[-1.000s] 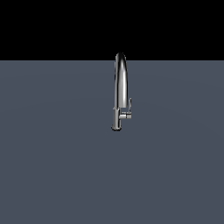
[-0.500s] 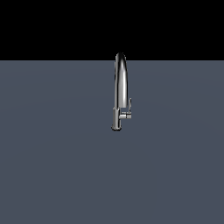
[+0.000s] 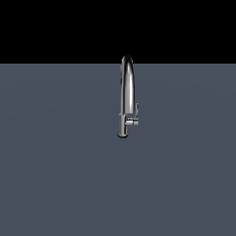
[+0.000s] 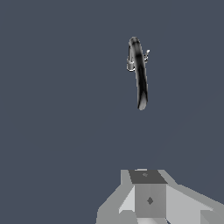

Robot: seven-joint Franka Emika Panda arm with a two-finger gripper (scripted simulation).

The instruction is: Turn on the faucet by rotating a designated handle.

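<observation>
The chrome gooseneck faucet (image 3: 126,92) stands upright on the flat grey surface (image 3: 55,161) in the exterior view. Its handle (image 3: 135,117) is a thin lever on a short stub on the exterior view's right of the lower body, and it points up. The wrist view looks down on the faucet (image 4: 140,74) from above, with the handle (image 4: 146,55) a small glint beside the arch. My gripper (image 4: 148,192) shows only as grey blocks at the picture's edge, well away from the faucet and holding nothing. The arm does not show in the exterior view.
The grey surface (image 4: 52,131) stretches all around the faucet. Above it in the exterior view is a black background (image 3: 55,27).
</observation>
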